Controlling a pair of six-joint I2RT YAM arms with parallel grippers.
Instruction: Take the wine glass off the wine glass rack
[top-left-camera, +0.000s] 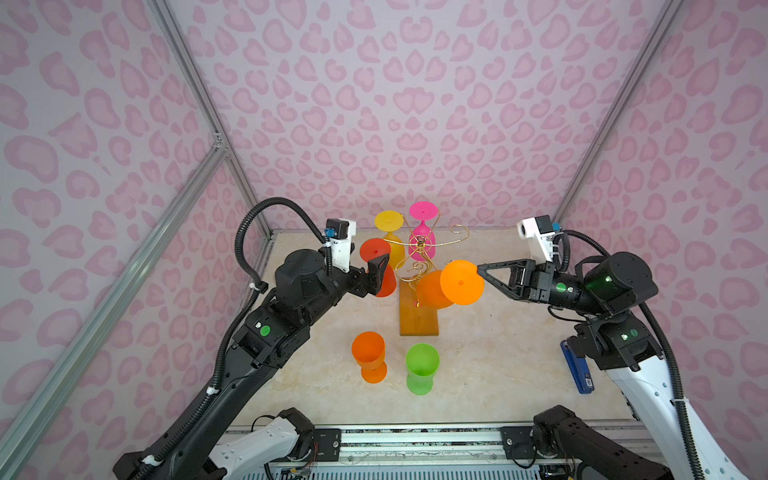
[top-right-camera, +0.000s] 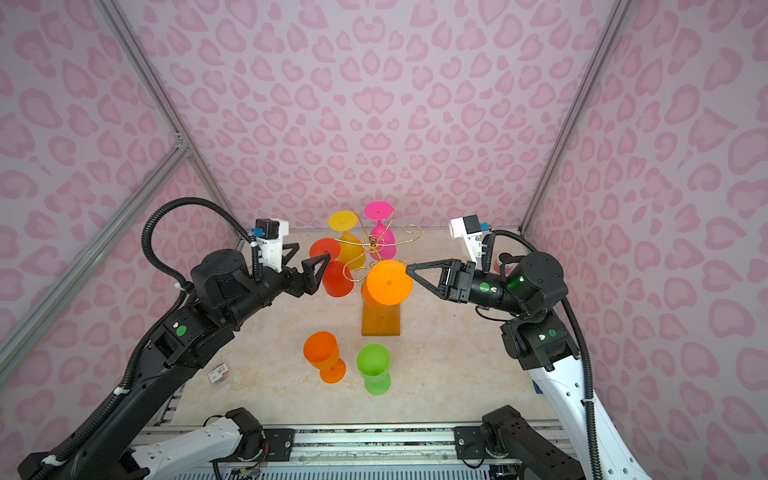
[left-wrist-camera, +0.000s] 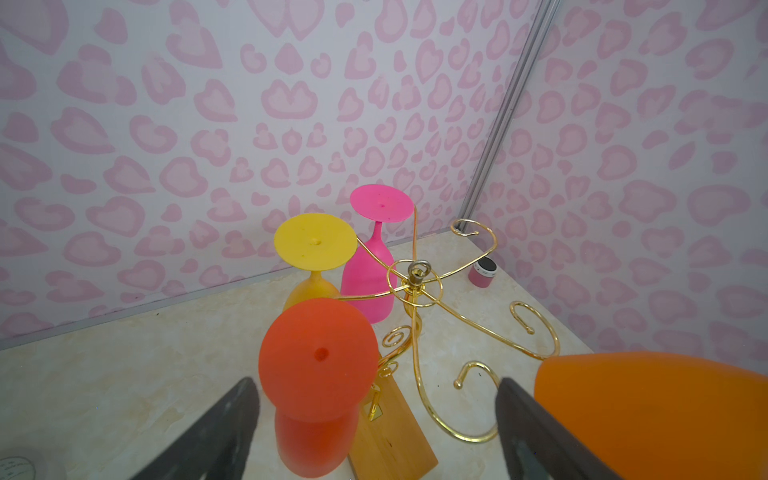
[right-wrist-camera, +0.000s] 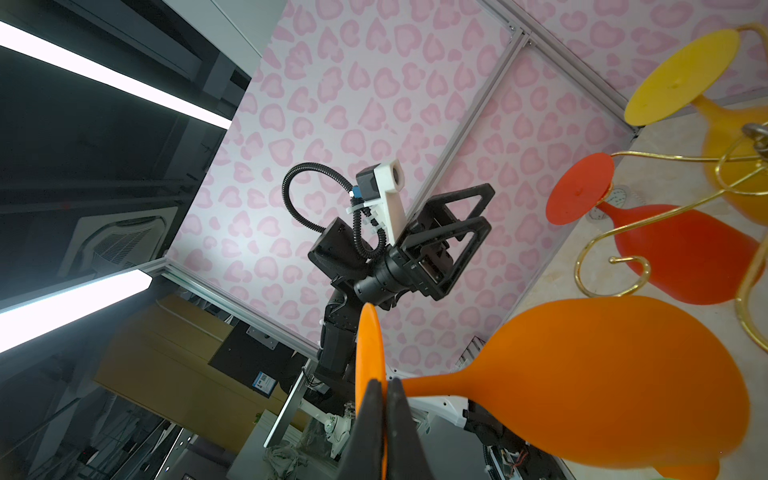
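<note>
Now | rack (top-left-camera: 417, 320): 3 glasses (top-left-camera: 422, 210) (top-left-camera: 389, 220) (top-left-camera: 375, 250) | table (top-left-camera: 498, 353): 2 glasses (top-left-camera: 368, 349) (top-left-camera: 422, 361) | R jaws clamp orange glass (top-left-camera: 461, 282) | L jaws wide (empty)

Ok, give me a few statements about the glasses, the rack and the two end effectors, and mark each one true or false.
1. The right end effector is shut on the foot of the tilted orange wine glass. True.
2. The left end effector is clamped on the red glass. False: it is open and grips nothing; the red glass hangs close in front of it.
3. A green glass stands upright on the table. True.
4. The pink glass stands on the table, bowl up. False: it hangs upside down on the rack, foot on top.
</note>
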